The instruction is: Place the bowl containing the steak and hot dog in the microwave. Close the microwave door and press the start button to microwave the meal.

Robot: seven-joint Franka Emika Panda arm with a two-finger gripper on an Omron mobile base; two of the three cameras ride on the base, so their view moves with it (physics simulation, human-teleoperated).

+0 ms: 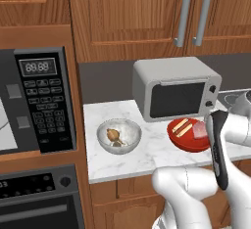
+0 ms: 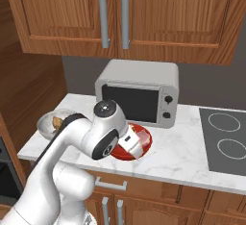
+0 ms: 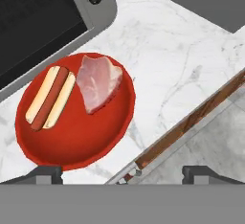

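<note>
Bowl (image 3: 74, 115), the big red one, is sitting on the white desk (image 1: 122, 162), right in front of the small silver oven (image 1: 175, 88). Steak (image 3: 98, 82) and the hot dog (image 3: 50, 96) are lying side by side inside it, so the meal is ready to go. Nothing is holding the bowl yet. Up above it the gripper (image 3: 122, 174) is hanging with its two fingers spread wide and nothing between them; the bowl is sitting off to one side of them, not between them.

Over in the wall on the left, the black microwave (image 1: 44, 101) is waiting, and its white inside is showing, so I think it is open. So almost all of the job is waiting: picking up the bowl, putting it inside, shutting the microwave door, and pushing start.
</note>
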